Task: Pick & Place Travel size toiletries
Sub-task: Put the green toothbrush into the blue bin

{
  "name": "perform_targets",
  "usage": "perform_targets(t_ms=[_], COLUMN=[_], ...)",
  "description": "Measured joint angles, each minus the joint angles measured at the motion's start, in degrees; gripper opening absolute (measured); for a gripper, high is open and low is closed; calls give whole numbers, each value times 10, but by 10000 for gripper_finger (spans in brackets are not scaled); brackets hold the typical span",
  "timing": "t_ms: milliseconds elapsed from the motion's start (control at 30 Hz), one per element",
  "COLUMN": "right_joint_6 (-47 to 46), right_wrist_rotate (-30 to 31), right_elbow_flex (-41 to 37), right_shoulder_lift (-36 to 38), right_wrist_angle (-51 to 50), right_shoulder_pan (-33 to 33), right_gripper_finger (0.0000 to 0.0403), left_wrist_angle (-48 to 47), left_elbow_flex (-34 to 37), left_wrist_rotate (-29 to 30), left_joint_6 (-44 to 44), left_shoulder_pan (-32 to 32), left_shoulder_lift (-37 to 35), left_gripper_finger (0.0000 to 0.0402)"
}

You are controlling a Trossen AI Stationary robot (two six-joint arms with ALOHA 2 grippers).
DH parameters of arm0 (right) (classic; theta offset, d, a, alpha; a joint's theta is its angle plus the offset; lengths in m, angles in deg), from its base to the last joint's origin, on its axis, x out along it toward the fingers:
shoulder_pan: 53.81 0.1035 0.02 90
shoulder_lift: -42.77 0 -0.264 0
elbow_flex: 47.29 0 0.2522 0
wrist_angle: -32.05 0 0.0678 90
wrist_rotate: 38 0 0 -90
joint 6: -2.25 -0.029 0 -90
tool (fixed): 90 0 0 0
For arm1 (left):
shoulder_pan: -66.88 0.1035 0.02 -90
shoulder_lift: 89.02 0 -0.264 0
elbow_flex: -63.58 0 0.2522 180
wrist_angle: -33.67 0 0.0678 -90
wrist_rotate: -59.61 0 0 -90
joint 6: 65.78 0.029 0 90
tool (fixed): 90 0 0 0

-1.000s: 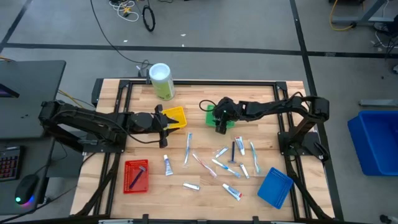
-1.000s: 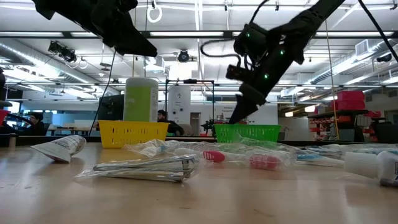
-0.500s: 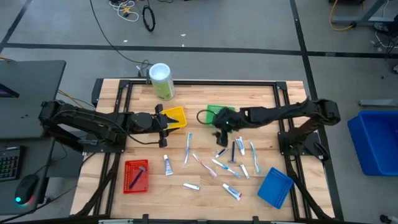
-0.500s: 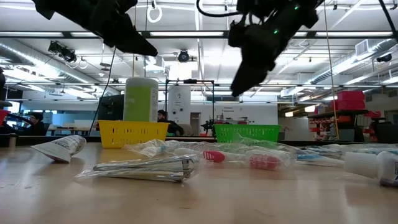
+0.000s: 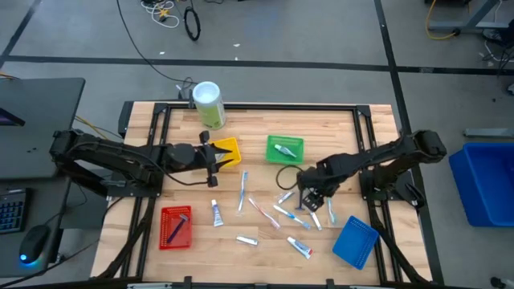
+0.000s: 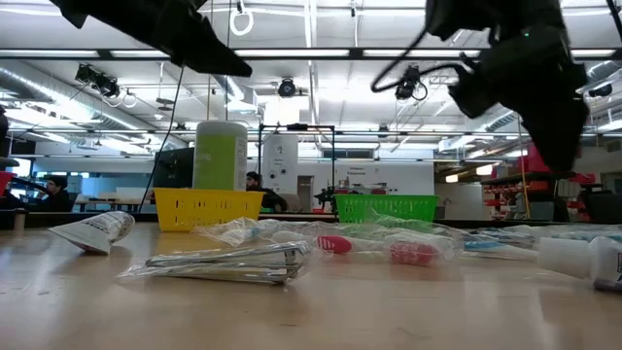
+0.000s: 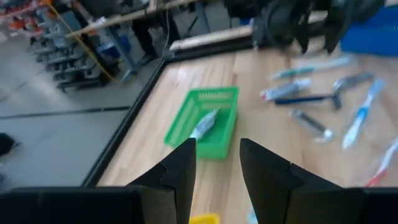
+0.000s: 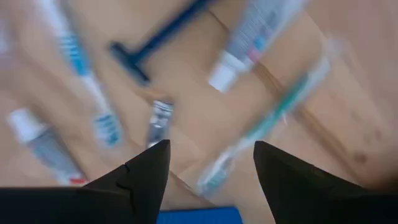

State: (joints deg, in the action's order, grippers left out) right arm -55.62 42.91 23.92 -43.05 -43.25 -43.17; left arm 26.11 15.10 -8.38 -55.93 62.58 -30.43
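Now the right gripper point(image 5: 310, 201) hangs spread and empty over the scattered toiletries point(image 5: 283, 215) directly beneath it (one tube point(image 5: 284, 149) in the green basket point(image 5: 285, 150)); the left gripper point(image 5: 214, 158), parted, waits by the yellow basket point(image 5: 227, 152).

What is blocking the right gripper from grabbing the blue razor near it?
Nothing visible blocks it. The right gripper hangs open above the table to one side of the blue razor, with a small tube lying between them. A toothpaste tube and a toothbrush lie beside the razor, not over it.

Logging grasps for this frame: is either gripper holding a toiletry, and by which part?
Nothing is held. The right gripper is open above the loose toiletries; the left gripper is open and empty too.
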Motion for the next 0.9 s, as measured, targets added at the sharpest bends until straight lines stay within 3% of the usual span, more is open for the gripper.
perform_targets(t_ms=[267, 633, 900], right_joint_6=[-107, -150, -149], right_wrist_rotate=[5, 33, 44], right_elbow_flex=[-83, -188, -198], right_shoulder_lift=[0, 2, 2], right_wrist_angle=[30, 171, 182], right_shoulder_pan=[18, 18, 18], right_gripper_finger=[228, 209, 121], left_wrist_angle=[15, 17, 14], left_elbow_flex=[0, -1, 0], left_wrist_rotate=[-154, -218, -218], left_joint_6=[-4, -34, -35], left_shoulder_pan=[6, 81, 104], left_shoulder_lift=[3, 20, 26], left_gripper_finger=[133, 133, 133])
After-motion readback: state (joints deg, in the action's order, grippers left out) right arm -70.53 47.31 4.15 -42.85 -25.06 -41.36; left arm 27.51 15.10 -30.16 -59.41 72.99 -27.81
